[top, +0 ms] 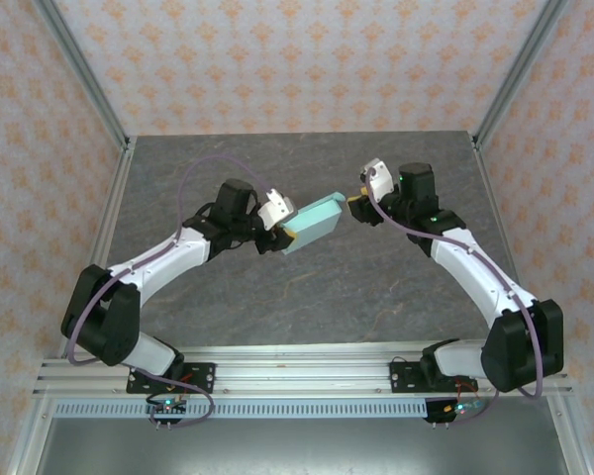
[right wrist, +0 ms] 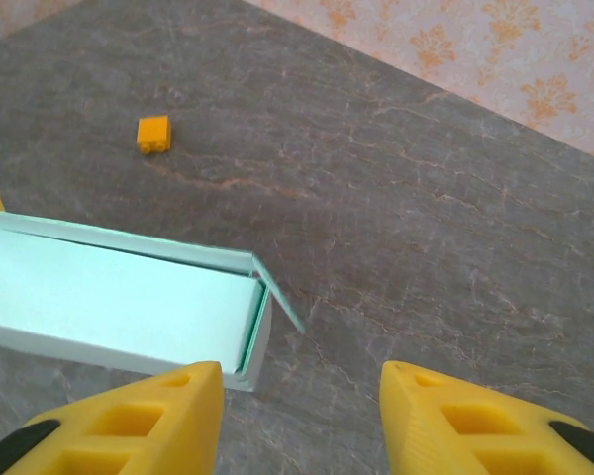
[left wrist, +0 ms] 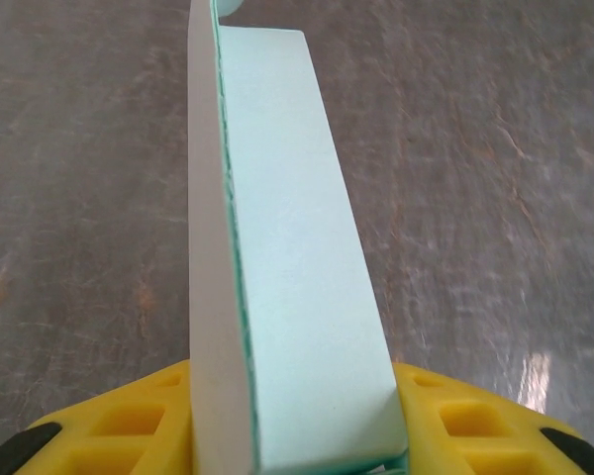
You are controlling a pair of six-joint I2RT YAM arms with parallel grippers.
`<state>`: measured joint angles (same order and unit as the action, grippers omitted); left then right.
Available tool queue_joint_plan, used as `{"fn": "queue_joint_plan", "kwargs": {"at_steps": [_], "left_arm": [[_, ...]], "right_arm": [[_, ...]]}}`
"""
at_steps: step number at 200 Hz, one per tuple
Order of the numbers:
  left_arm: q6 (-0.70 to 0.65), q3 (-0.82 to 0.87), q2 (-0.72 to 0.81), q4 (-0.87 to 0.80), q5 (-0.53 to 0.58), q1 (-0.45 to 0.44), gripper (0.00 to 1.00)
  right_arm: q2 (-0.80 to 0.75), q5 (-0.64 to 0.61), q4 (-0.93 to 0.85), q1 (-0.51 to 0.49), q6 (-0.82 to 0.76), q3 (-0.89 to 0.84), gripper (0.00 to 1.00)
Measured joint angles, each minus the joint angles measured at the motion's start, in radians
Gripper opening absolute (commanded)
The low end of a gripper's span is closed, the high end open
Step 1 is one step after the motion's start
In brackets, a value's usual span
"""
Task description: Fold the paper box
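The paper box (top: 315, 222) is a pale mint-green flat rectangular box, held above the grey table in the middle of the top view. My left gripper (top: 288, 233) is shut on its left end. In the left wrist view the box (left wrist: 287, 247) stands on edge between the yellow fingers (left wrist: 129, 426) and runs away from the camera. My right gripper (top: 357, 209) hovers just off the box's right end, open. In the right wrist view the box's end (right wrist: 129, 292) has a small flap (right wrist: 277, 292) ajar, just beyond the left finger (right wrist: 139, 421). Nothing lies between the fingers of the right gripper (right wrist: 302, 396).
A tiny orange block (right wrist: 153, 134) lies on the grey table (right wrist: 426, 228) beyond the box. Patterned walls and aluminium posts (top: 99, 99) fence the table on three sides. A metal rail (top: 297, 366) carries the arm bases at the near edge.
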<state>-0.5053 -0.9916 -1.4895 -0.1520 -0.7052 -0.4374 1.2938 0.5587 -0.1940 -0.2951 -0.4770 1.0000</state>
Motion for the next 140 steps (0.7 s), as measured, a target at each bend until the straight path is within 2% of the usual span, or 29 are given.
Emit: {"fn": "queue_joint_plan", "kwargs": {"at_steps": [52,140], "left_arm": [[-0.174,-0.108,-0.098,-0.182,-0.100,0.023,0.20],[-0.224,-0.131,-0.120,-0.253,-0.152,0.032,0.21]], "right_arm": [[0.045,0.068,-0.047,0.000,-0.140,-0.002,0.42],[0.125,0.114,-0.107,0.000,-0.221,-0.002,0.32]]}}
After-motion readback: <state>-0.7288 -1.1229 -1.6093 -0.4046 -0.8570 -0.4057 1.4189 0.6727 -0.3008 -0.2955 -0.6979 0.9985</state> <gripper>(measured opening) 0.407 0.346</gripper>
